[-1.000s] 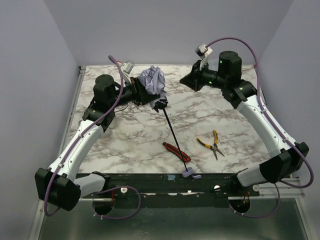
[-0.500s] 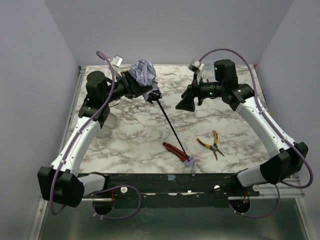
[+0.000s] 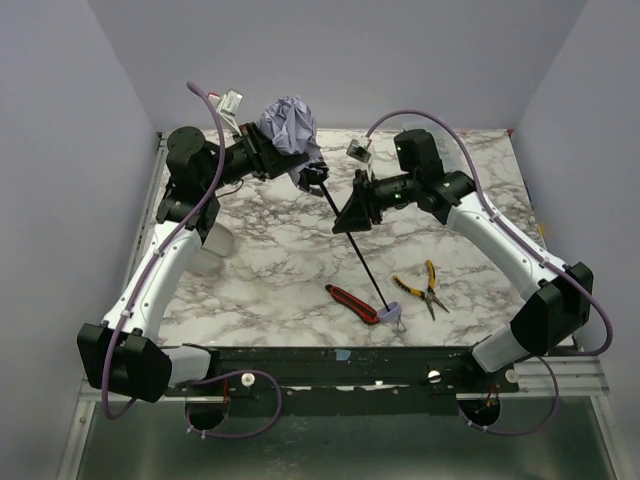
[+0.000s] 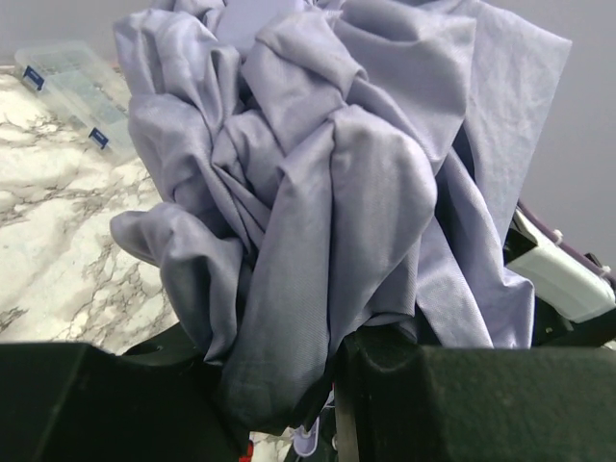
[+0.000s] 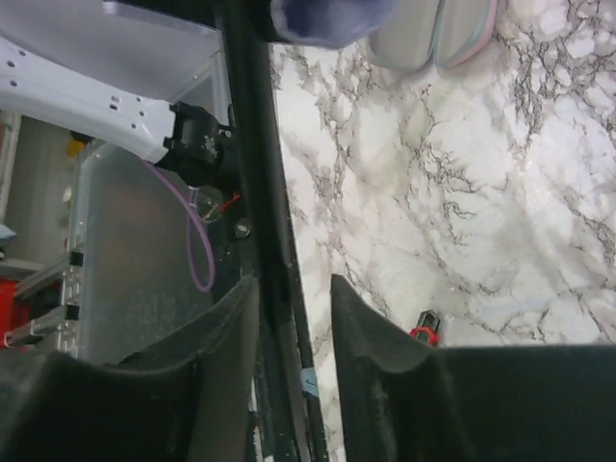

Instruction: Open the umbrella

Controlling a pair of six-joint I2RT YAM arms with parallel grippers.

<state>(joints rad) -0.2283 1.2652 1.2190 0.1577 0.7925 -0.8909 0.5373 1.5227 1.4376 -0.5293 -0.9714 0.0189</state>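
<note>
My left gripper (image 3: 277,155) is shut on the bunched lavender canopy of the umbrella (image 3: 288,128), held up over the table's back left. That fabric (image 4: 318,192) fills the left wrist view, squeezed between the black fingers (image 4: 443,404). The thin black shaft (image 3: 362,262) slants down to the lavender handle (image 3: 393,315) near the front edge. My right gripper (image 3: 345,220) is at the upper part of the shaft. In its wrist view the jaws (image 5: 294,318) stand apart with a dark bar running between them. Contact with the shaft cannot be told.
A red-handled cutter (image 3: 350,300) lies beside the umbrella's handle, and yellow-handled pliers (image 3: 425,285) lie to its right. A clear plastic box (image 4: 72,91) sits on the marble behind the right arm. The black front rail (image 5: 255,144) and grey walls bound the table.
My left arm has lifted the canopy up and back to the left, drawing the handle away from the front rail. My right gripper has swung left and down to the shaft, and its jaws have come apart.
</note>
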